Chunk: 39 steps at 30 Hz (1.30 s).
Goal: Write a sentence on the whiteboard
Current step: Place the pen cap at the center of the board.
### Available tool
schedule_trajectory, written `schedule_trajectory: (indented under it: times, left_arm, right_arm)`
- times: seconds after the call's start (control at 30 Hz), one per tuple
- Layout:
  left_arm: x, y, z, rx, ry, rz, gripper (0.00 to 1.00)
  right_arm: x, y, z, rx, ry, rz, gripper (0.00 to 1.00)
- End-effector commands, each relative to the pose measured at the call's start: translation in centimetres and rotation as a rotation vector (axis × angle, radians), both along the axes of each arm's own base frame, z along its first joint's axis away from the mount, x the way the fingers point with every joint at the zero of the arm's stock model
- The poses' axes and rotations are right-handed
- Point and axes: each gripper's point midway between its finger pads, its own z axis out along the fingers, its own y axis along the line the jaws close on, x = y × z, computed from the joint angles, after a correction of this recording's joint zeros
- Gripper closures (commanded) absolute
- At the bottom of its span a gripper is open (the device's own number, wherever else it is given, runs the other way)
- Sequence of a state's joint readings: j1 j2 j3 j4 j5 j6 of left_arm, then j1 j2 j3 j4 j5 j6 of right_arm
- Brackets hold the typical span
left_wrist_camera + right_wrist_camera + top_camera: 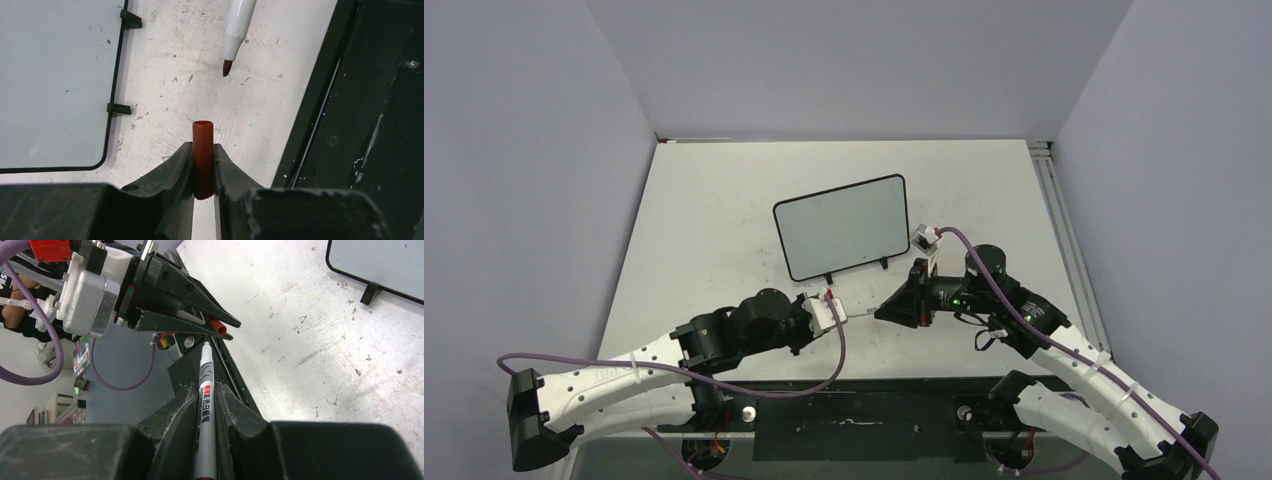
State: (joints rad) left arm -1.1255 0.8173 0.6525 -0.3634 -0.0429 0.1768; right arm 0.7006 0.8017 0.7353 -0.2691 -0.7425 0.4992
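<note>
Presently, right gripper (206, 390) is clamping the light, likely slick marker (205, 367) by its barrel; left gripper (203, 150) is pinching the cap (202, 132).

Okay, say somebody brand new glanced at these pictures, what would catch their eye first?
Near the front of the table, the two claws face each other. The left claw pinches a red cap, and the right claw grips an uncapped white marker with its tip aimed at that cap. Beyond them, mid-table, the whiteboard sits blank, with no writing on it.
</note>
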Motion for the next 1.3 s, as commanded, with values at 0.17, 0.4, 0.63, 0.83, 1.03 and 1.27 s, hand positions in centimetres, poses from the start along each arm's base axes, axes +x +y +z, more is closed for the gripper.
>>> schedule_trajectory:
  times: [0.17,0.4,0.63,0.83,1.03,1.27]
  left_arm:
    - [0.4,0.2,1.1,-0.029,-0.015,0.032,1.00]
    - [0.9,-0.9,0.6,-0.074,0.174,0.188,1.00]
    - [0.0,-4.4,-4.3,-0.192,0.466,0.322,1.00]
    - [2.6,-3.4,-7.4,-0.222,0.445,0.524,1.00]
    - [3.2,-2.4,-10.1,-0.138,0.457,0.603,0.99]
    - [3.4,-1.8,-12.5,-0.033,0.464,0.654,0.91]
  right_arm:
    - [0.9,-1.1,2.4,-0.014,-0.097,-0.062,0.95]
    - [4.4,-3.6,3.1,-0.064,-0.176,-0.326,0.95]
    - [5.6,-5.9,4.8,0.004,-0.253,-0.492,0.95]
    - [5.7,-7.1,4.6,-0.005,-0.263,-0.549,0.95]
    - [5.4,-7.8,4.2,-0.014,-0.257,-0.572,0.95]
    - [5.4,-8.1,3.9,-0.019,-0.254,-0.583,0.95]
